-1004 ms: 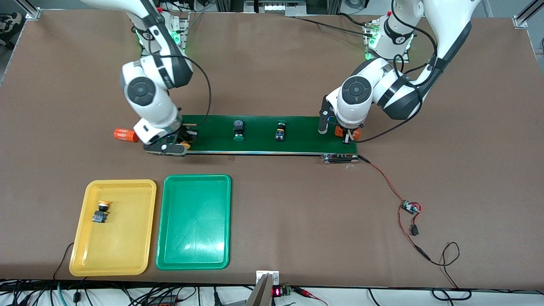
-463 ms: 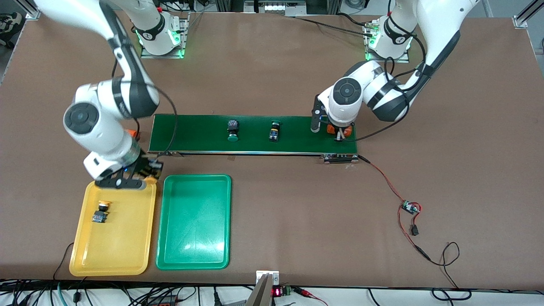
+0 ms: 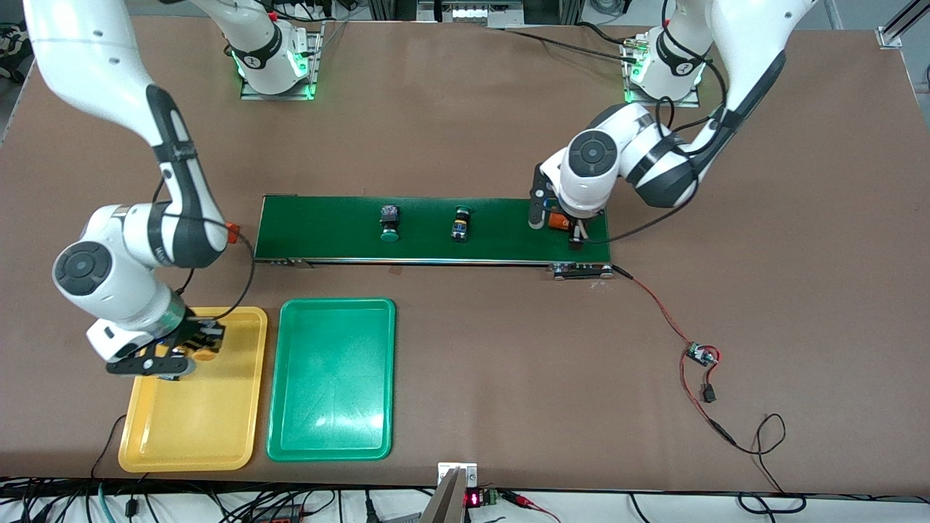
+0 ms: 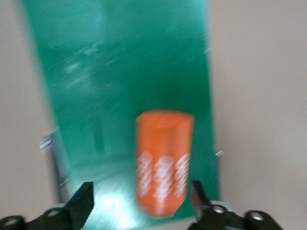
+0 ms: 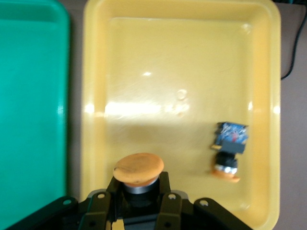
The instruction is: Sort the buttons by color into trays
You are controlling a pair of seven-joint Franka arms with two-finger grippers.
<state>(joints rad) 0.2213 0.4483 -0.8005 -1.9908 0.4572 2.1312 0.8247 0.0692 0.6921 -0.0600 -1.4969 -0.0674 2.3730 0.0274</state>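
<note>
My right gripper [image 3: 200, 341] hangs over the yellow tray [image 3: 192, 421], shut on a yellow-orange button [image 5: 138, 168]; the right wrist view shows that gripper [image 5: 139, 196] holding the button's body. A second yellow-orange button [image 5: 230, 151] lies in that tray; my right arm hides it in the front view. The green tray [image 3: 330, 378] beside it holds nothing. Two green buttons [image 3: 389, 221] [image 3: 460, 223] lie on the dark green belt. My left gripper [image 3: 574, 231] is open over the belt's end, astride an orange cylinder [image 4: 163, 163].
The conveyor belt [image 3: 327, 229] runs across the table's middle. Another orange cylinder [image 3: 231, 231] peeks out at the belt's end toward the right arm. A red-black wire with a small circuit board [image 3: 701, 354] trails from the belt's other end.
My right gripper has carried the yellow-orange button from the belt's end to over the yellow tray. Both green buttons have drifted along the belt toward the right arm's end.
</note>
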